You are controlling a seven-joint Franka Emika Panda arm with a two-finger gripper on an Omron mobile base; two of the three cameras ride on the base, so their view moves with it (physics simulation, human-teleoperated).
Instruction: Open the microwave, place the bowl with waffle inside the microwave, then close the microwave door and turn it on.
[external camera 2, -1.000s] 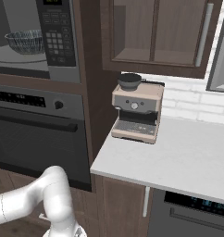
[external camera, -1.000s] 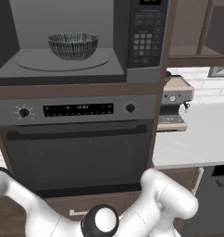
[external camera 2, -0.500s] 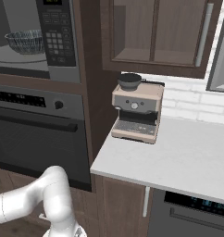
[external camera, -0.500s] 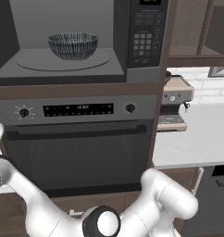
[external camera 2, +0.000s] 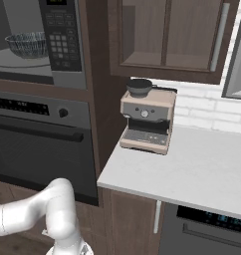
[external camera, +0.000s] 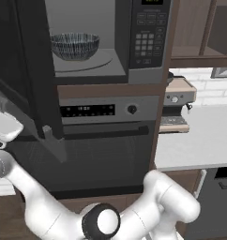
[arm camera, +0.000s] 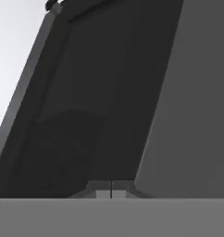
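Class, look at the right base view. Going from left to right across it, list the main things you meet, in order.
bowl inside the microwave → black keypad panel → coffee machine → pale counter

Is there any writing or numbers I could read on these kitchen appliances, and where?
None can be read.
Black keypad panel of the grey built-in microwave: pale key marks, too blurred.
Black display strip on the dark oven: pale marks, too small.
Beige espresso machine: no legible label.
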